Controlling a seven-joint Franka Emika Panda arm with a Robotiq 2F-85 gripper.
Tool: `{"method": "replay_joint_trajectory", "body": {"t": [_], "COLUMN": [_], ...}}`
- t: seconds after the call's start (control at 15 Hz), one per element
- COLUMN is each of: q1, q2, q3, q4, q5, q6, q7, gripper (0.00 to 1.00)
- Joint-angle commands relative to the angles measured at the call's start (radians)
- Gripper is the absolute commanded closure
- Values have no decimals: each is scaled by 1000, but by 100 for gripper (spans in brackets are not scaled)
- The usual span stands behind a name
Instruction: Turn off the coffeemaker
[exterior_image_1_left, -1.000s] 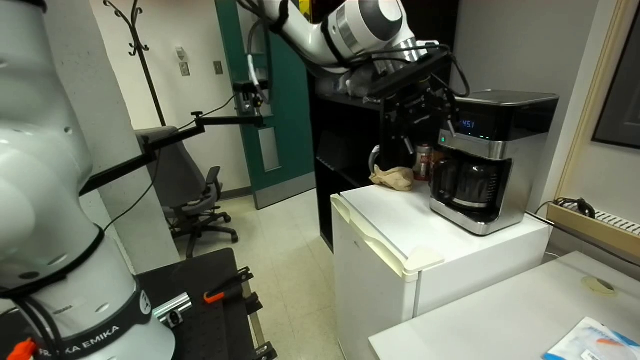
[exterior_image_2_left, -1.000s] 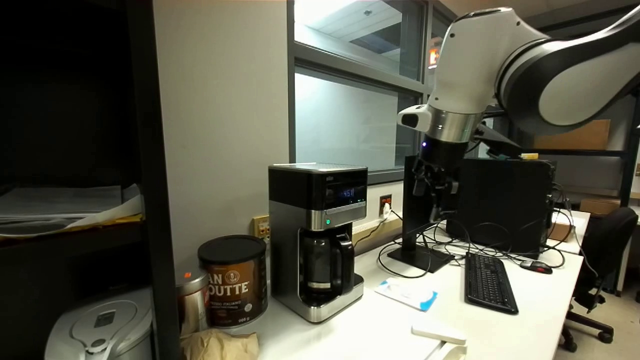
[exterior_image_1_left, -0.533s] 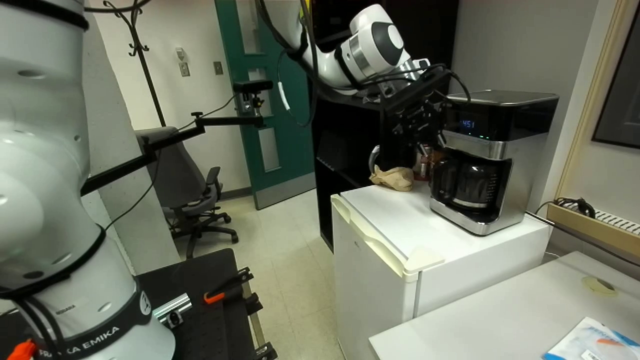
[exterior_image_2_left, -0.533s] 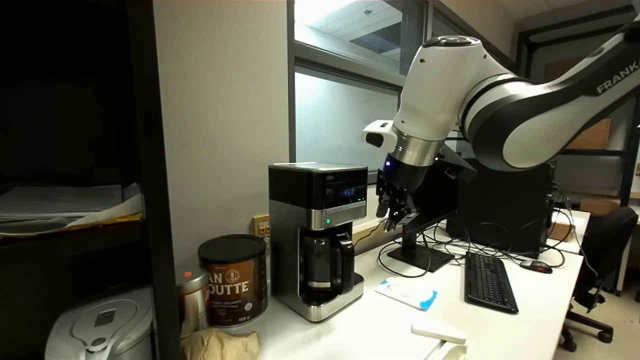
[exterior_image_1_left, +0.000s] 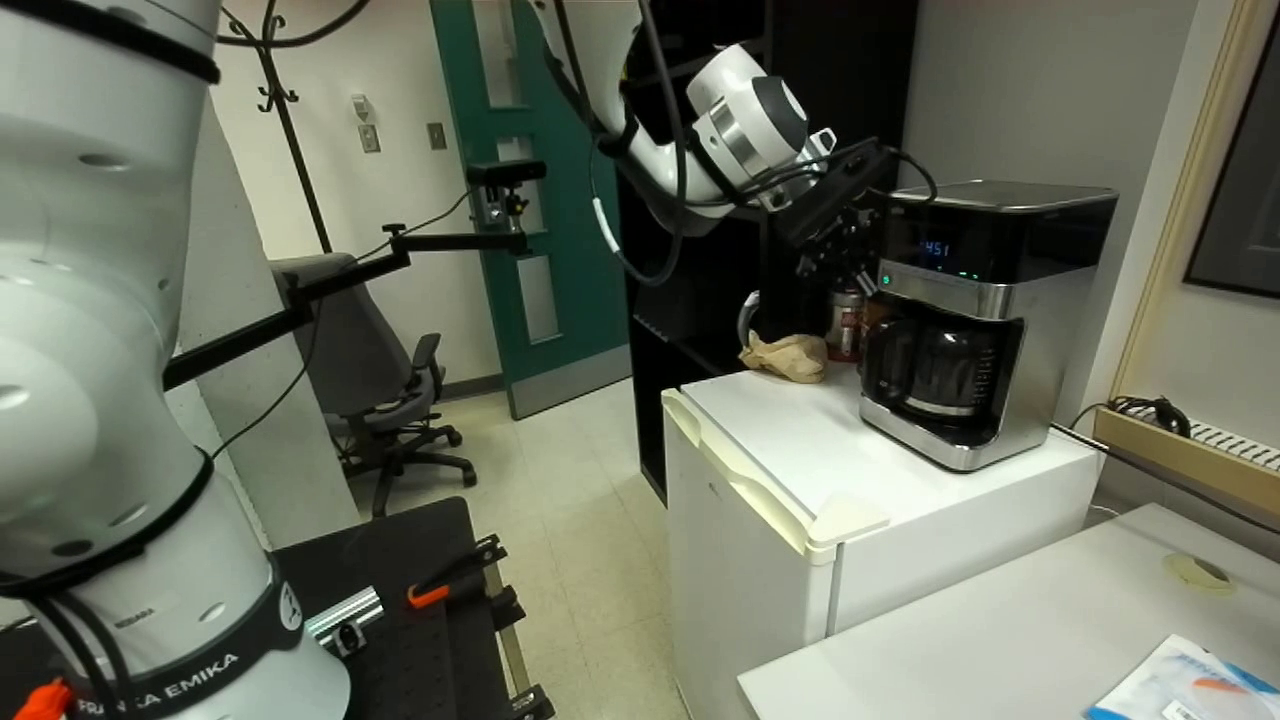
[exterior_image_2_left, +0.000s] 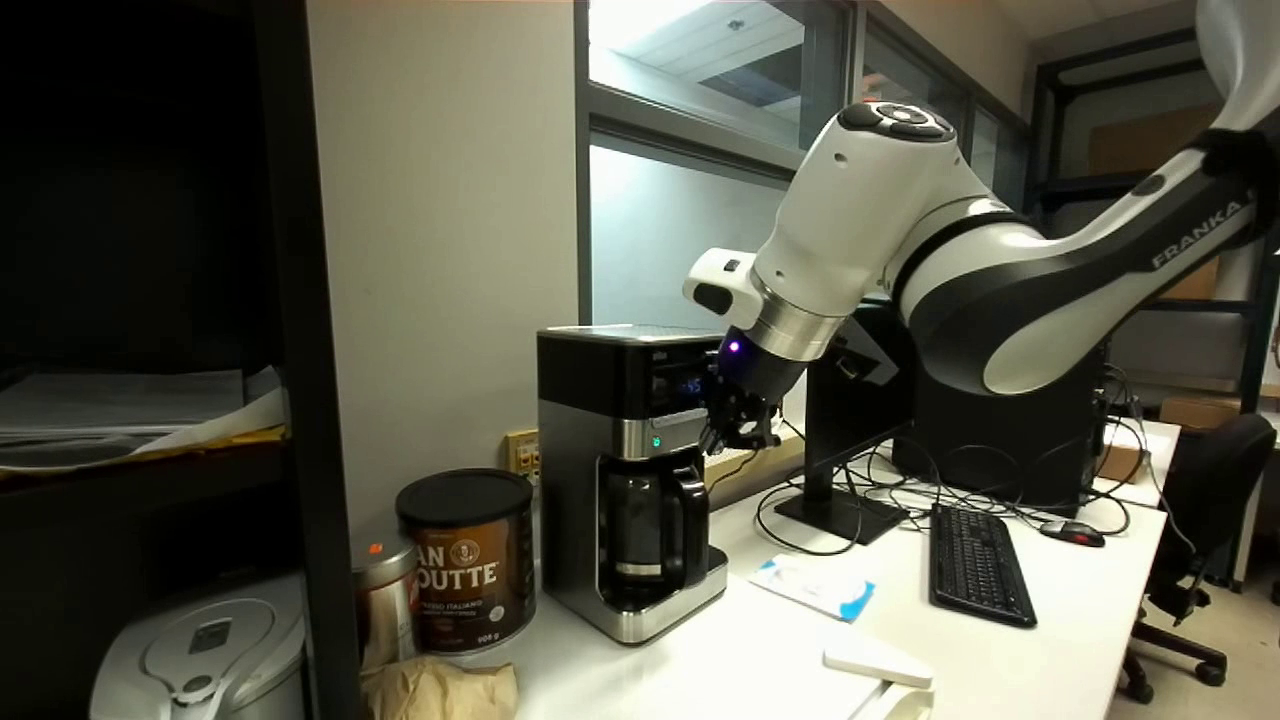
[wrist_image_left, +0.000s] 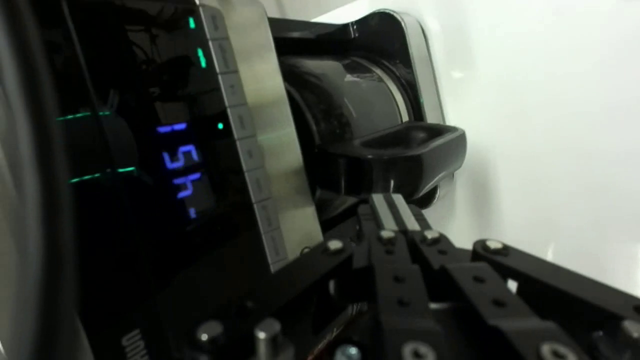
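The coffeemaker (exterior_image_1_left: 1050, 330), black with silver trim, stands upright on the white mini-fridge. A blue clock display (wrist_image_left: 182, 160) and a lit green button (exterior_image_2_left: 656, 441) on its silver band are visible; the wrist view does not show that button. Its dark glass carafe (exterior_image_2_left: 637, 530) sits in the lower front, with the black handle (wrist_image_left: 400, 155) pointing outward. My gripper (wrist_image_left: 390, 200) is shut, pads together and nothing between them. In an exterior view my gripper (exterior_image_1_left: 866, 284) is close in front of the band, near the green light; whether it touches cannot be told.
The white mini-fridge (exterior_image_1_left: 745, 560) also carries a crumpled brown bag (exterior_image_1_left: 788, 357). A coffee can (exterior_image_2_left: 465, 580) stands beside the machine, near a dark shelf (exterior_image_2_left: 300, 400). Beyond the arm are a monitor (exterior_image_2_left: 832, 470) and a keyboard (exterior_image_2_left: 982, 565) on the desk.
My gripper has come down and in toward the coffeemaker's front. Its fingers, apart a second ago, have come together. The coffeemaker has not moved and its green light stays on.
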Motion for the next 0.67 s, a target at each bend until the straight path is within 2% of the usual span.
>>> {"method": "replay_joint_trajectory", "body": {"t": [0.0,0.6], "q1": [29,65], "q2": [69,111], "q3": [-37,-95], "q4": [74,134], "q5": [-109,-317], "q6": [89,185], "q7": [75,248], "gripper": [100,100]}}
